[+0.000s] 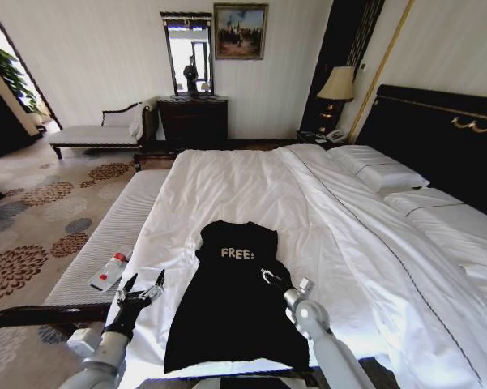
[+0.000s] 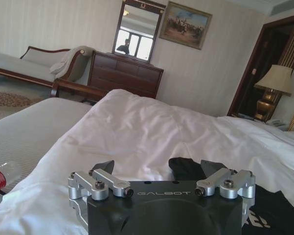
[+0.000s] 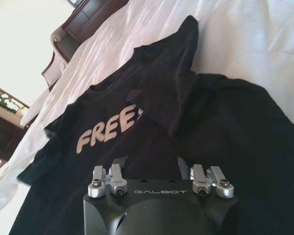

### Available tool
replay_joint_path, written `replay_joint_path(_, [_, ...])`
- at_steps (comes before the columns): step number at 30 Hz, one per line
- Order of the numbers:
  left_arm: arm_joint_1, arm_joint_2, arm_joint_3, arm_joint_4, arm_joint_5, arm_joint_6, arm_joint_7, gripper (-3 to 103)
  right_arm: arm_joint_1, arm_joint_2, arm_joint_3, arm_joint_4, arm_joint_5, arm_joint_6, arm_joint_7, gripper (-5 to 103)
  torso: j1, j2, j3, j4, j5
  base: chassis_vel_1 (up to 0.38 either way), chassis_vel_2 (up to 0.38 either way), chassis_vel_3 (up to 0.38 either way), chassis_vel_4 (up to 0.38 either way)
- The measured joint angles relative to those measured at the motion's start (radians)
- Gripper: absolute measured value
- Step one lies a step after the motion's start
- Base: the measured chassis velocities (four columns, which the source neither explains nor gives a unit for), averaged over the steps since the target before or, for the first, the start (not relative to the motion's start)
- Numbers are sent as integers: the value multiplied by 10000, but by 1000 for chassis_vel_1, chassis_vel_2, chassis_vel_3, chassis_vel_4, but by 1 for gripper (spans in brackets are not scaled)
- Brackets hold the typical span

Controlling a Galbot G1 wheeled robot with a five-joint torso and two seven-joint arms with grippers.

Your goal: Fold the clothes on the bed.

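Black T-shirt [image 1: 235, 304] lies flat near the foot of the bed [image 1: 251, 182] on the white duvet, "FREE!" lettering up, one sleeve folded in over the chest (seen from the right wrist). Left gripper [image 1: 142, 290] hovers over the duvet just beside the shirt's left edge, fingers spread, holding nothing. Right gripper [image 1: 272, 279] sits over the shirt's right side, fingers apart, not pinching fabric as far as visible. Plastic bottle [image 1: 110, 270] rests on the pale bench [image 1: 105, 235] alongside.
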Motion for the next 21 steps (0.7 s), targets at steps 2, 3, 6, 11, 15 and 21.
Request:
replay_joint_path(2, [-87,71,184,215,44,13,33,99,-452,-16,167,484,-191,82,-62,66,0,0,0,0,-2,0,0,0,0])
replay_joint_path(3, [-142,107,269,326,46,21,39,99,-624,-6,267,651,-251,134,-71,72,0,0,0,0,-1,0,0,0,0])
replay_joint_path(6, [-417,210,622,837,22,48,47,99,-1123,105,740,1115,-370,240,-101,83,0,0,0,0,-1,0,0,0,0])
replay_joint_path(11, [-942,302,1545,1785,245,-42,113,99,-1887,383,1295,1556,-640,368,-137,97,1,0,1,2,-1,0,0,0,0])
replay_joint_path(15, [-1694,388,2276,2339,660,-197,139,99,-2484,667,1608,1908,-922,446,-204,100,0,0,1,1,0,0,0,0,0])
replay_joint_path(21, [-3406,521,3121,2991,955,-177,-65,101,-3238,1096,1902,2332,-1322,506,-256,100,0,0,1,0,0,0,0,0,0])
